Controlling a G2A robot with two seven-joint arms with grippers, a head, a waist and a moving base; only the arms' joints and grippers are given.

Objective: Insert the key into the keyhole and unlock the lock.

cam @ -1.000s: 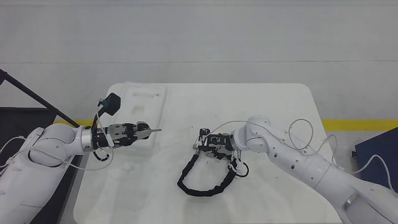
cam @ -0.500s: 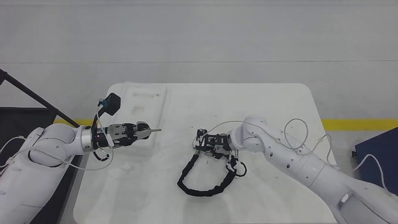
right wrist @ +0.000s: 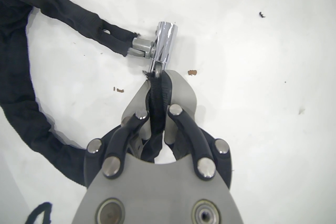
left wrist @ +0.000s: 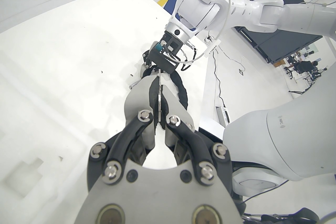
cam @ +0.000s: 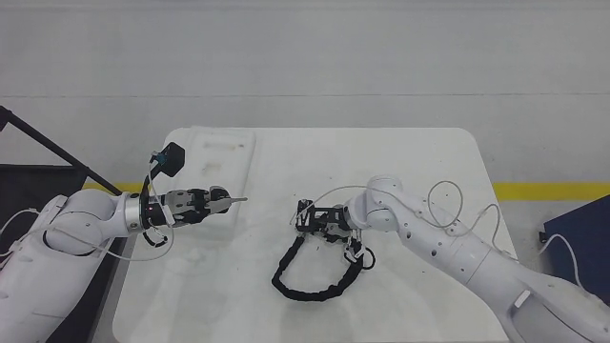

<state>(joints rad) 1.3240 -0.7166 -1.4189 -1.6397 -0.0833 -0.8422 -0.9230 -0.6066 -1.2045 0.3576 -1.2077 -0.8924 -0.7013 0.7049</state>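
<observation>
A thin metal key (left wrist: 159,96) sits edge-on in my left gripper (left wrist: 158,80), which is shut on it. In the top view that gripper (cam: 225,200) hovers at the table's left with the key (cam: 239,199) pointing right toward the lock. The lock is a short chrome cylinder (right wrist: 164,42) joined to a black fabric-covered chain (right wrist: 15,57). My right gripper (right wrist: 157,78) is shut on the chain's end just behind the cylinder. From above, the right gripper (cam: 313,217) holds the lock (cam: 301,217) mid-table, with the chain (cam: 305,292) looping toward the front edge.
A white foam tray (cam: 221,152) lies at the table's back left, close under my left arm. A black pole (cam: 48,145) slants beside the table's left side. Small dark and brown specks (right wrist: 193,72) dot the white tabletop (cam: 419,167).
My right gripper has come down a little and closed on the chain's end. The left arm and key have stayed still.
</observation>
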